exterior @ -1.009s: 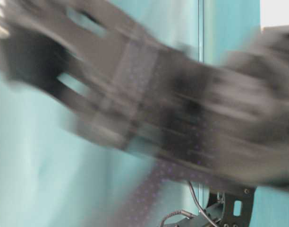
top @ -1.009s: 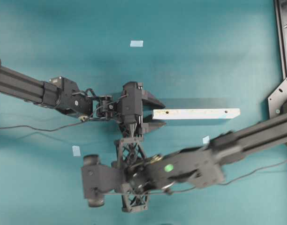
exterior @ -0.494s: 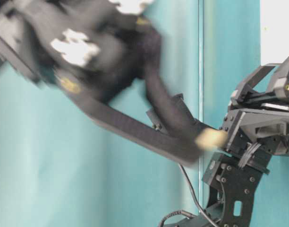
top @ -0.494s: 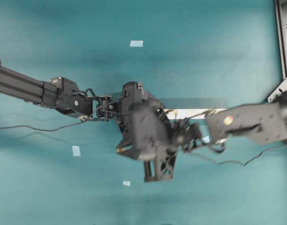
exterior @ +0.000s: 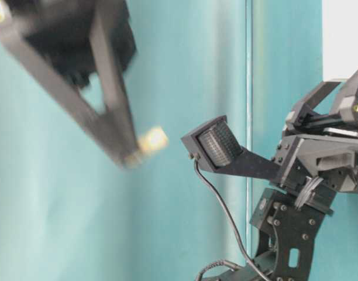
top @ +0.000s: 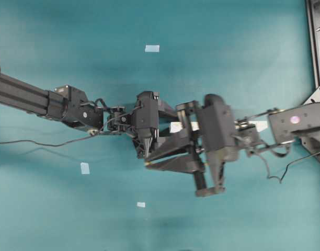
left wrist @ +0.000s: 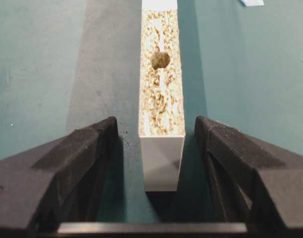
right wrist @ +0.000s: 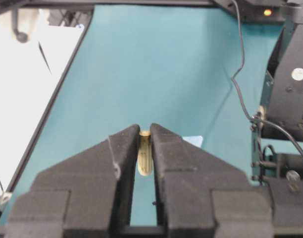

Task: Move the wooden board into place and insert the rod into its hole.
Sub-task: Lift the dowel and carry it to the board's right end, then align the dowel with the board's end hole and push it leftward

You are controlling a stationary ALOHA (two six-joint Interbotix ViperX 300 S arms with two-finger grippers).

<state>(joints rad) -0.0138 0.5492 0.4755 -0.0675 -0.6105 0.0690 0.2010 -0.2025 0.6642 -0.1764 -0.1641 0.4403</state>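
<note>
The right gripper (right wrist: 142, 144) is pinching the rod (right wrist: 144, 154), the wooden board (left wrist: 161, 94) lies between the spread left gripper (left wrist: 155, 144) fingers, and the hole (left wrist: 160, 60) is not filled yet.

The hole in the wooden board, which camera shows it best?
The left wrist view: the hole sits sharp and unobstructed in the wooden board, beyond the open left end effector. Overhead, the arms cover most of the board and no hole shows. The table-level and right wrist views show no board.
</note>
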